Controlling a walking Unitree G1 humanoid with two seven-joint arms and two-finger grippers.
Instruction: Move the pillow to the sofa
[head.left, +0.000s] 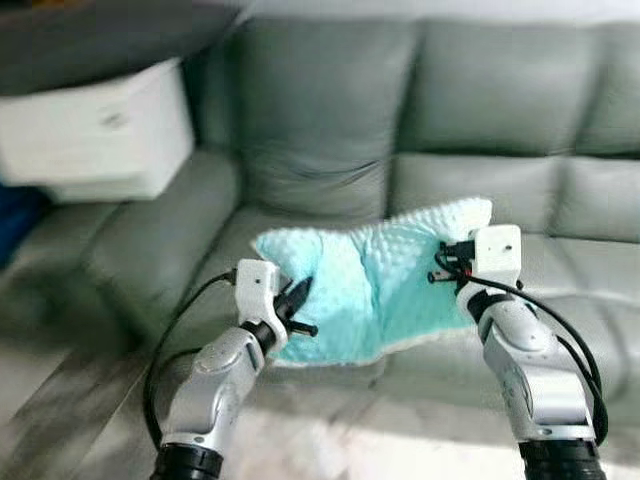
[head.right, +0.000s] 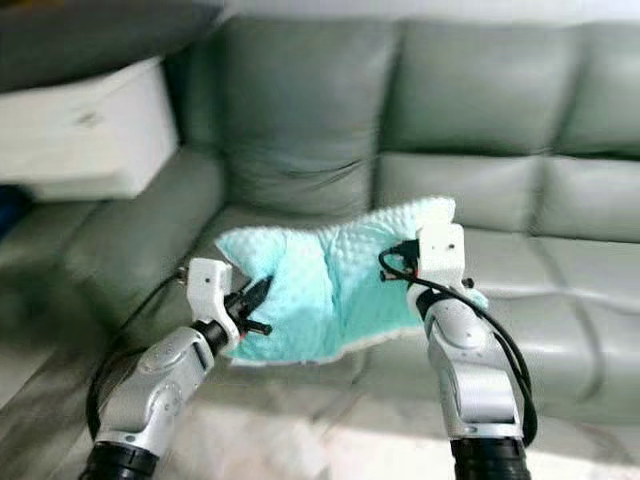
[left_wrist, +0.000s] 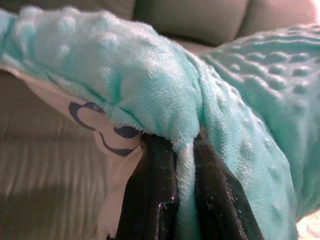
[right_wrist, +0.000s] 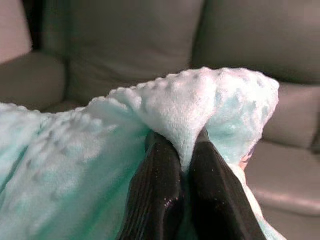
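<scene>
A mint-green dotted pillow (head.left: 375, 285) hangs stretched between my two grippers, just above the front of the grey sofa (head.left: 330, 120) seat. My left gripper (head.left: 298, 296) is shut on the pillow's left edge; its black fingers (left_wrist: 155, 200) pinch the plush fabric, and a white underside with a dark print shows there. My right gripper (head.left: 447, 262) is shut on the pillow's upper right corner, where the fingers (right_wrist: 157, 195) squeeze a fold of fabric. The pillow (head.right: 330, 285) sags in the middle.
A white box (head.left: 100, 135) sits on the sofa's left armrest area. Sofa back cushions (head.left: 500, 90) rise behind the pillow. Pale floor (head.left: 60, 420) lies at the lower left, before the sofa's front edge.
</scene>
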